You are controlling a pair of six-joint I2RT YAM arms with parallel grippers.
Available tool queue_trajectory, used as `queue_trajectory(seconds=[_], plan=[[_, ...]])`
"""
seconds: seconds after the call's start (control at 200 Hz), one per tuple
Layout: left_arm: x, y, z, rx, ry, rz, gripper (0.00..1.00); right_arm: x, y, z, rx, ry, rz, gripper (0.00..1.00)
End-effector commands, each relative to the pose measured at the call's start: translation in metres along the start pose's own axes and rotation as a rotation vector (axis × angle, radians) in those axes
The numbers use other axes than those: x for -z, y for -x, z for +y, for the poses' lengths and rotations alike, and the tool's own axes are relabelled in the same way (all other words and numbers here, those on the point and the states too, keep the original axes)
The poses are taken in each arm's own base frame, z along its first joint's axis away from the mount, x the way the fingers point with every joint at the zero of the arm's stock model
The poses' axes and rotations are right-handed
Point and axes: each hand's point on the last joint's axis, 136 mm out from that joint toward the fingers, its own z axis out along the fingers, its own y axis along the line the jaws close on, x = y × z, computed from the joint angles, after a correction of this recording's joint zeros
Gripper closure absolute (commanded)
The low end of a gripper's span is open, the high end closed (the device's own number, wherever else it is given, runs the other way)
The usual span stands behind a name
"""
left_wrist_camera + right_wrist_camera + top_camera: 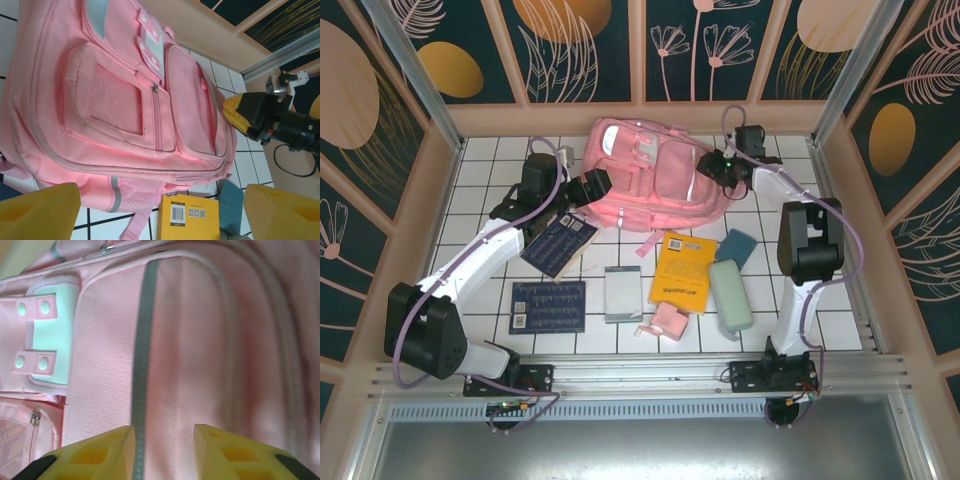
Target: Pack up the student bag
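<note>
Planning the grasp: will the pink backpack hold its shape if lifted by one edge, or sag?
Probably sags: the student bag is soft fabric with creased pockets, lying flat on the tiled table, so likely light for its size. Pushed, it may bunch rather than slide whole. The woven surface looks grippy, not slick.

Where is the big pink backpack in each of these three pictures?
Top external: pink backpack, upper middle.
Left wrist: across left and centre, pockets facing us.
Right wrist: its fabric close up.
Shared landmark: the right claw, at the backpack's right edge from above, far right in the left wrist view, at the bottom of its own view.
</note>
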Motion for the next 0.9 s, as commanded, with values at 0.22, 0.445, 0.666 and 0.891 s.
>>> queue_trajectory(seconds=[0.22,0.445,0.666,0.891], plan=[[-0.001,0.002,-0.005,-0.009,-0.028,-0.012,0.15,0.004,-0.008,-0.016,0.019,-0.103,-0.016,0.6],[0.004,0.007,-0.004,-0.025,-0.007,-0.034,0.15,0.021,-0.008,-0.002,0.053,-0.046,-0.061,0.6],[-0.001,0.005,-0.002,-0.02,-0.003,-0.021,0.14,0.038,-0.002,-0.005,0.026,0.017,-0.102,0.62],[-0.003,0.005,0.0,-0.024,0.003,-0.017,0.14,0.021,-0.017,-0.022,-0.002,-0.009,-0.052,0.61]])
